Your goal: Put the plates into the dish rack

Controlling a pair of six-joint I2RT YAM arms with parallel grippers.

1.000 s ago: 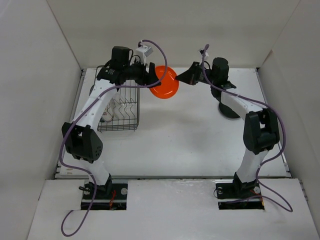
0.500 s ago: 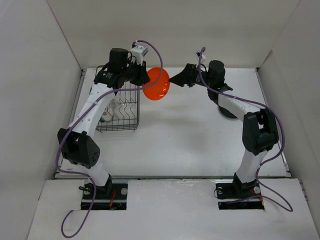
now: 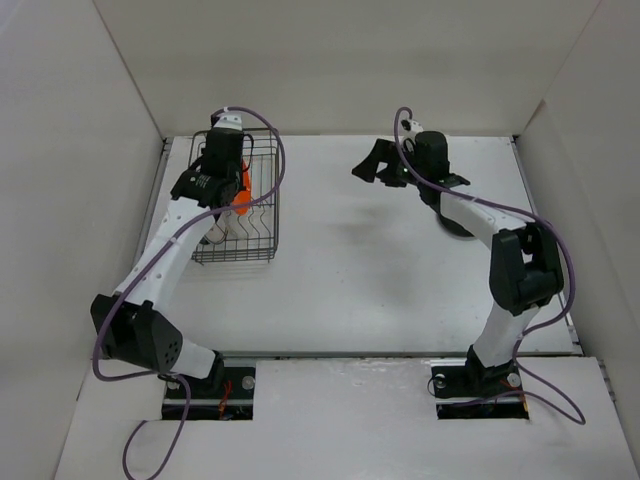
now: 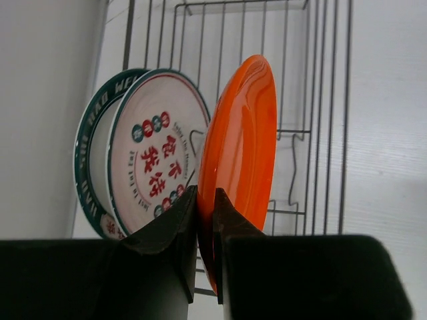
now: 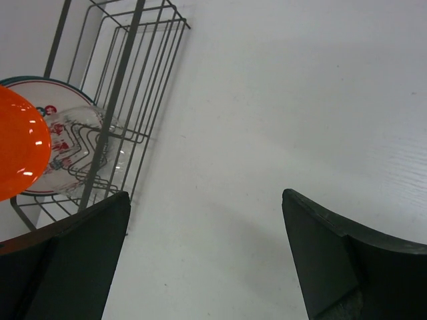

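**The left gripper [image 4: 205, 200] pinches the orange plate [image 4: 243, 133] on edge in the dish rack [image 4: 313, 133]**

The left gripper's two fingers are pressed together on the upper rim of the orange plate, one on each face. The plate stands upright among the rack's wires. Whether its lower edge rests on the base cannot be told from the wrist view.

Just beside it, on its left in that view, stands the white plate with red marks [image 4: 157, 153]. Behind that one stands the green-rimmed plate [image 4: 85, 167]. Both are upright and close together.

From above, the left arm reaches over the rack, which sits at the far left of the table [image 3: 350, 280]. A sliver of orange shows under the wrist.

The right gripper [image 5: 205, 200] hangs over bare table, well apart from the rack, with its fingers spread wide and nothing between them. Its camera looks toward the rack, where a clear glass plate [image 5: 107, 143] shows faintly in front of the red-marked one.

The black plate [image 3: 453, 228] lies flat on the table at the right, mostly hidden by the right arm.
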